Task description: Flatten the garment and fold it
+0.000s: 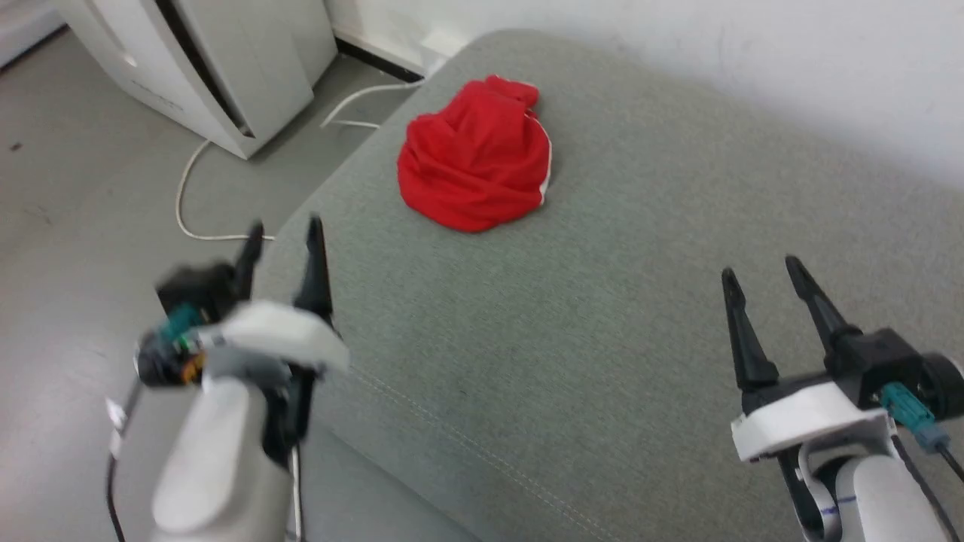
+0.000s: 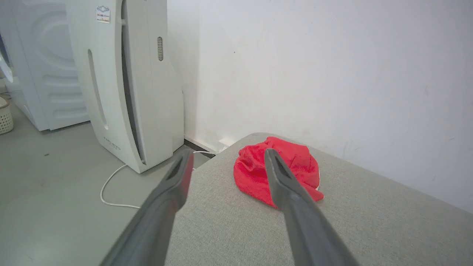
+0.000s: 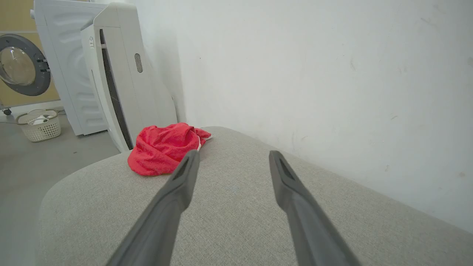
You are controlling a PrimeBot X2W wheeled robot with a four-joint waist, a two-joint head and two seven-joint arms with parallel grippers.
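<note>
The garment (image 1: pixel 474 156) is a bright red crumpled heap with a thin white edge, lying near the far left end of a grey upholstered bench (image 1: pixel 602 316). It also appears in the left wrist view (image 2: pixel 251 173) and the right wrist view (image 3: pixel 162 147). My left gripper (image 1: pixel 285 229) hangs open over the bench's left edge, well short of the garment, nothing between its fingers. My right gripper (image 1: pixel 761 272) stands open above the bench's right part, far from the garment. No print is visible on the cloth.
A white upright appliance (image 1: pixel 218 68) stands on the floor past the bench's left end, with a white cable (image 1: pixel 188 211) trailing beside it. A washing machine (image 3: pixel 29 66) and a small laundry basket (image 3: pixel 38 125) stand farther off. A white wall (image 1: pixel 715 60) borders the bench's far side.
</note>
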